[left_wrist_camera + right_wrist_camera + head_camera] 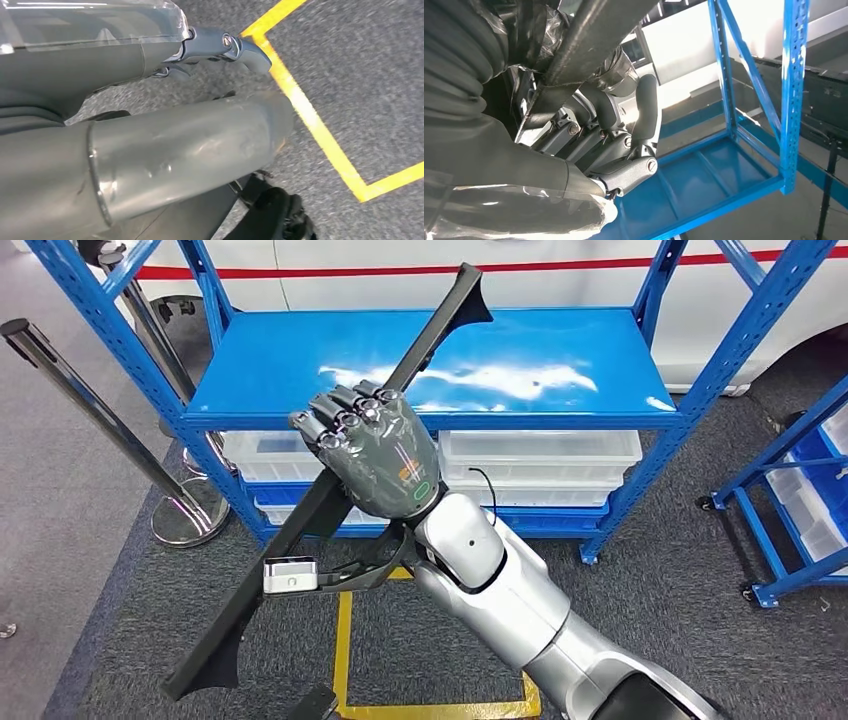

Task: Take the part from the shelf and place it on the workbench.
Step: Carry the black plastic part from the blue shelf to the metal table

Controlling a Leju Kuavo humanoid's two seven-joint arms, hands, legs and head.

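Blue metal shelf on dark grey carpet, clear plastic bins on its lower level

The light is bright and comes from above. A big white shine sits on the blue shelf. The head view is sharp. The left wrist view is blurry, and the grey floor looks smeared. In the right wrist view the hand looks dark against a very bright white background.
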